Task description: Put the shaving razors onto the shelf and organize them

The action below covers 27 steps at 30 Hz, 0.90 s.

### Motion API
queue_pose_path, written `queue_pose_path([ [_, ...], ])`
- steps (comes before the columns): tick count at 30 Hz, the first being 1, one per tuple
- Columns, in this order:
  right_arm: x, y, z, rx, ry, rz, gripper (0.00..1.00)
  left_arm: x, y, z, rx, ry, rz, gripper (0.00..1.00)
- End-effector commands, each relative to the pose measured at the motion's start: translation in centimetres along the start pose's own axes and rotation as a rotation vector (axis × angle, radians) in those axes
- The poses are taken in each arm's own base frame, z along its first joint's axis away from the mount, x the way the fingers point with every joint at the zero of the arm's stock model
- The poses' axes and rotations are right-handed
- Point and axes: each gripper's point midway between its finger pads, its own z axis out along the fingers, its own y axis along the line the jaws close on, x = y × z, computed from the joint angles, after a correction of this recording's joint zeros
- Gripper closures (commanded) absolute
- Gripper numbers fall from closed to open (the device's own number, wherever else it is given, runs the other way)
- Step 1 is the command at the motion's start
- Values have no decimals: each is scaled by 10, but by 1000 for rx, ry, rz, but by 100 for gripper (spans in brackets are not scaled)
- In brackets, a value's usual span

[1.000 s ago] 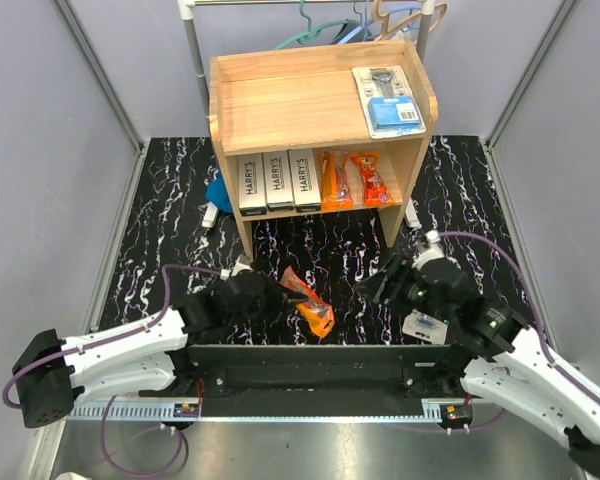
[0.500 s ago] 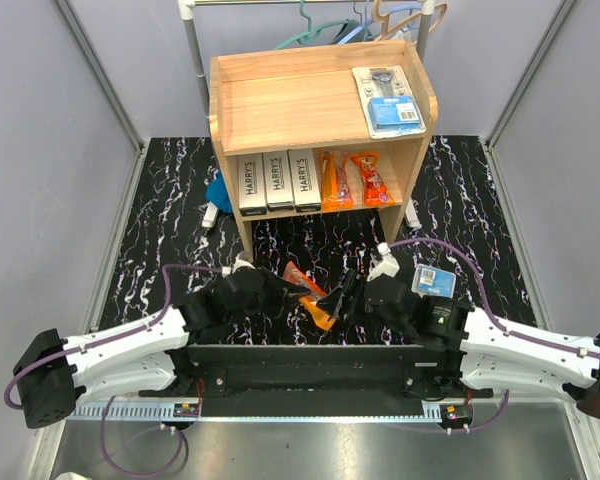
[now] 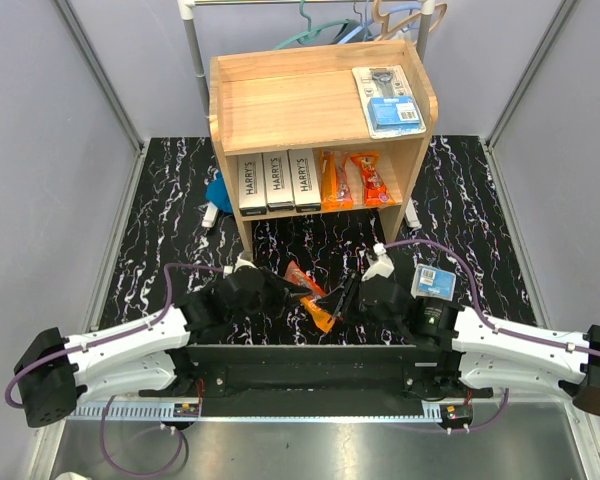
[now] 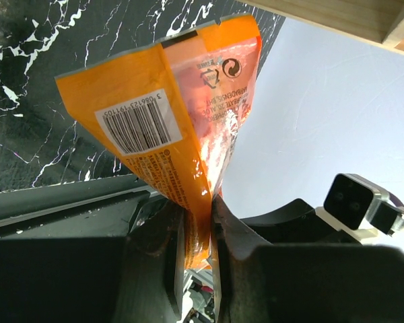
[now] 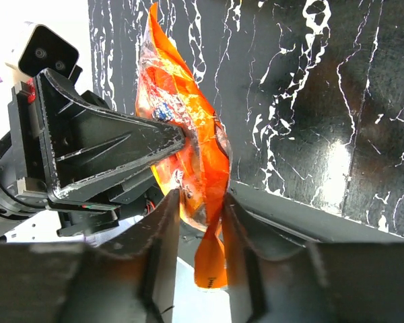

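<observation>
Fingers of the left gripper (image 4: 196, 208) are pressed together on the lower seam of a crinkly orange plastic packet (image 4: 168, 114) of razors. The packet stands up beyond the fingertips, barcode side towards the wrist camera, lifted off the tabletop.

Change over the last second: the right arm has swung in from the right side to meet it. The right gripper (image 5: 200, 202), wide a moment ago, has narrowed around the packet's free end, just across from the left fingertips. The left gripper still pinches the packet. How firm the right grip is, if it has one yet, I cannot tell.

Reading: hand-over under way, left release not yet made. The light wooden two-tier shelf (image 3: 280, 100) lies well beyond both sets of fingertips. Its lower tier already holds two like packets, so the likely destination is beside them.
</observation>
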Motion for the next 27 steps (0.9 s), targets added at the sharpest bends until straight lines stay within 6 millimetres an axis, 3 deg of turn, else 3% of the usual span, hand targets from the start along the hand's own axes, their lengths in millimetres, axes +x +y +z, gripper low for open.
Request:
queue_pose_path([
  [1, -5, 10, -5, -50, -28, 32, 70, 1, -40, -11, 133, -2, -10, 94],
  [5, -3, 8, -5, -54, -21, 37, 85, -1, -43, -13, 144, -13, -6, 92],
  [7, -3, 8, -6, -57, -22, 41, 88, -2, -44, -14, 145, -22, 10, 87],
  [10, -4, 8, -7, -59, -28, 45, 93, -4, -43, -17, 133, -35, 42, 68],
  [11, -5, 8, -7, -59, -32, 44, 94, -4, -46, -19, 133, -39, 51, 54],
  [13, -6, 7, -8, -60, -34, 48, 95, -7, -41, -22, 108, -55, 86, 38],
  [14, -6, 7, -8, -61, -36, 50, 96, -8, -45, -24, 110, -60, 95, 24],
  [17, -7, 7, -8, -59, -39, 50, 97, -12, -46, -33, 97, -82, 135, 8],
  [20, -7, 6, -9, -58, -41, 51, 97, -18, -42, -41, 64, -115, 182, 1],
  [27, -10, 6, -10, -58, -51, 49, 100, -37, -12, -61, -57, -184, 277, 1],
])
